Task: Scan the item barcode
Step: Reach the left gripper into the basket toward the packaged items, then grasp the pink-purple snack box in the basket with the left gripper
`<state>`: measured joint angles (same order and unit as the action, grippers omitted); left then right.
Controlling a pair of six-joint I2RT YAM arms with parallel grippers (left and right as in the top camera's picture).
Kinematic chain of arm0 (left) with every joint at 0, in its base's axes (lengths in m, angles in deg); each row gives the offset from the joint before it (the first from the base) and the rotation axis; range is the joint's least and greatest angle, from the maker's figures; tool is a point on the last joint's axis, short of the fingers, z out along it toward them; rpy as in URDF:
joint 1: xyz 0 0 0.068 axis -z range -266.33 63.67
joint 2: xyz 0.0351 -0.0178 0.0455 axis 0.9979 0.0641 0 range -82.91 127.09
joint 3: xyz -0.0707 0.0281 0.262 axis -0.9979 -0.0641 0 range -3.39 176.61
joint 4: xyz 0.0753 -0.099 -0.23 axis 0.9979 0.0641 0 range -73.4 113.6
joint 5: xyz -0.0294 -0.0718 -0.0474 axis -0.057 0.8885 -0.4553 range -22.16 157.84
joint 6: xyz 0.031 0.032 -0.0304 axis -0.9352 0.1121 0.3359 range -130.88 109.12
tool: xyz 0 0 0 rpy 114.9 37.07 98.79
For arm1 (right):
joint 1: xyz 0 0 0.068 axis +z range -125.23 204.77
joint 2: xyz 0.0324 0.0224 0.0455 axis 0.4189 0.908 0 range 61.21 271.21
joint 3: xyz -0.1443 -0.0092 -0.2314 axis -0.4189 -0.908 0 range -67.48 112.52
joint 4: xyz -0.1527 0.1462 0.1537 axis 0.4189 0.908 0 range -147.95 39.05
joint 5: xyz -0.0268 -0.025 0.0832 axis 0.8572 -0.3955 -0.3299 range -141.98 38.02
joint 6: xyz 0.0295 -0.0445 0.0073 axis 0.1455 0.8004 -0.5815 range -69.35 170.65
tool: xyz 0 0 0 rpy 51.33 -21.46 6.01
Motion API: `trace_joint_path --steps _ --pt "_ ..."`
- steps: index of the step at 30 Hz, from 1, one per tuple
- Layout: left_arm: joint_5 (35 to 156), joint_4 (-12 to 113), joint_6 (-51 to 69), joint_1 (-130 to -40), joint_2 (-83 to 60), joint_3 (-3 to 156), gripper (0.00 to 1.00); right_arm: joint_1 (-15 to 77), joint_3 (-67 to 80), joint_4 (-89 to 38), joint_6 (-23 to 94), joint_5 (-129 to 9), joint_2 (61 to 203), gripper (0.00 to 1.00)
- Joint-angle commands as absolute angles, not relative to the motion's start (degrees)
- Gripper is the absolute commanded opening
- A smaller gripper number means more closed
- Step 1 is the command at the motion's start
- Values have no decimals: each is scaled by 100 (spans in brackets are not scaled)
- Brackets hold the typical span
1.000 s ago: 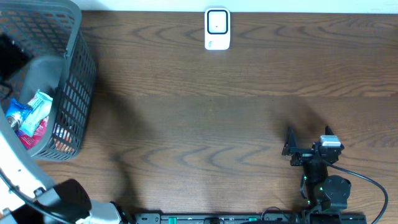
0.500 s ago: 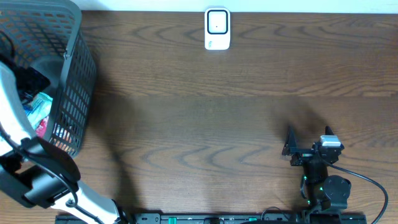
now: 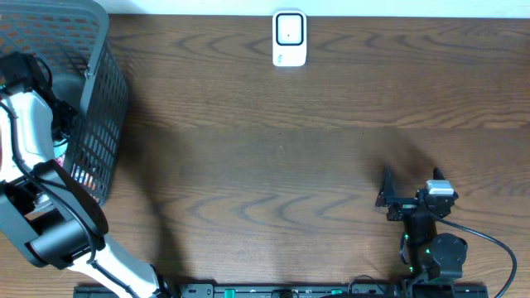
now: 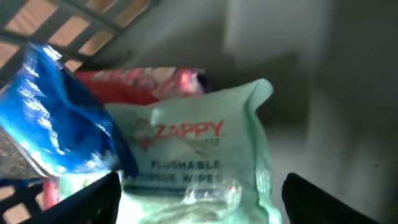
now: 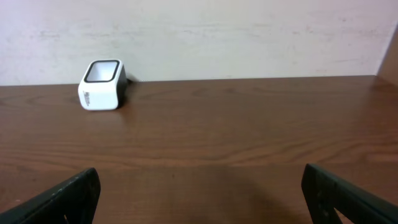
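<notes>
— Where's the wipes pack (image 4: 205, 155)?
— In the basket (image 3: 99, 99) at the table's (image 3: 273, 165) left edge, over a red packet (image 4: 155, 84), with a blue packet (image 4: 50, 112) alongside. The left gripper (image 4: 202, 180) has its jaws spread either side of it, and the basket wall is close.
— And elsewhere?
— The scanner (image 3: 289, 38) is at the far edge, well apart. The right gripper (image 3: 411, 178) is at the near right, jaws wide.

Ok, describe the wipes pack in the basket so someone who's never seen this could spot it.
Look in the grey mesh basket at the table's left end. Among the packets inside, it is the pale green soft pack next to a shiny blue packet and a red packet. Only it reads ZAPPY flushable wipes.
</notes>
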<state>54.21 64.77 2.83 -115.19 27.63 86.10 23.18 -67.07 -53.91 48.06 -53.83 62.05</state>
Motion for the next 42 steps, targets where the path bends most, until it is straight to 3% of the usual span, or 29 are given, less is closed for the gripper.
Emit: trace_joint_path --steps 1,4,9,15,16,18,19,21,22,23,26,27,28,37,42 --pt "5517 6260 36 -11521 2849 8438 79 2294 -6716 -5367 4729 -5383 6185 99" --pt "5517 6020 56 -11523 2849 8269 76 2294 -6716 -5367 4729 -5380 6185 99" --pt "5517 5845 80 -11523 2849 7998 45 2294 -6716 -5369 4729 -5380 6185 99" --pt "5517 5851 78 -11523 2849 7804 40 2294 -6716 -5367 4729 -5383 6185 99" --pt "5517 5860 78 -11523 2849 7762 41 2294 -6716 -5367 4729 -5380 6185 99" --pt "5517 5891 78 -11523 2849 7690 72 2294 -6716 -5367 4729 -5380 6185 99" --pt "5517 5893 78 -11523 2849 7651 80 2294 -6716 -5367 4729 -5380 6185 99" --pt "5517 5893 78 -11523 2849 7572 83 2294 -6716 -5367 4729 -5380 6185 99" --pt "5517 5895 78 -11523 2849 7555 80 2294 -6716 -5367 4729 -5383 6185 99" --pt "5517 5897 78 -11523 2849 7537 69 2294 -6716 -5367 4729 -5383 6185 99" --pt "5517 5891 78 -11523 2849 7526 22 2294 -6716 -5369 4729 -5383 6185 99" --pt "5517 5891 78 -11523 2842 7531 11 2294 -6716 -5367 4729 -5380 6185 99" --pt "5517 5893 78 -11523 2827 7542 7 2292 -6716 -5367 4729 -5380 6185 99" --pt "5620 6103 736 -11523 1832 7880 7 2294 -6716 -5367 4729 -5380 6185 99" --pt "6752 5738 766 -11523 409 7893 7 2294 -6716 -5367 4729 -5380 6185 99"
